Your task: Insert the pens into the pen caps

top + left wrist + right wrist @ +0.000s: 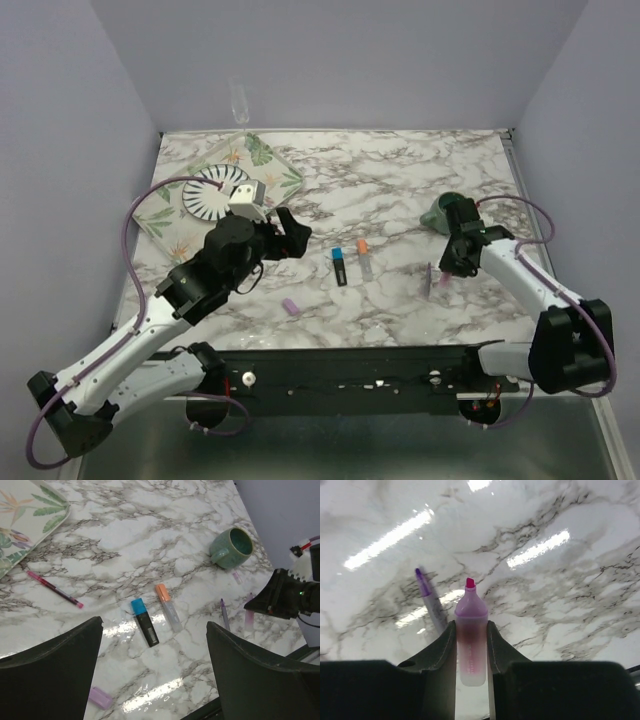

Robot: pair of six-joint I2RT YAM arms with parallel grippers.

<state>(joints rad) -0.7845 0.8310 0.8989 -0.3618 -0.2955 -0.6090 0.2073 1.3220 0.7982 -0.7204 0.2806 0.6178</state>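
right fingers (pixel 446 642) pinching pink-purple marker (pixel 471 650), bare magenta tip poking out past them, over worktop (pixel 560 590); thin purple pen (pixel 427 597) lying just beside
left fingers (pixel 50 670) spread wide, nothing between
light purple cap (pixel 100 698) on worktop near left fingers
black-blue marker (pixel 145 621) and grey-orange marker (pixel 168 607) side by side mid-worktop

In the top view, the right arm (pixel 500 255) covers part of the teal-green mug (pixel 437 212). The left arm (pixel 230 250) hides part of the right rim of the striped plate (pixel 205 195). The pink-purple marker (pixel 441 283) is too small there to make out.

In the left wrist view, the leaf-print tray (pixel 30 515) runs off the left edge. The left arm's fingers (pixel 55 670) are cut by the bottom edge.

In the right wrist view, the right arm's finger (pixel 430 675) hides the lower end of the thin purple pen (pixel 427 597).
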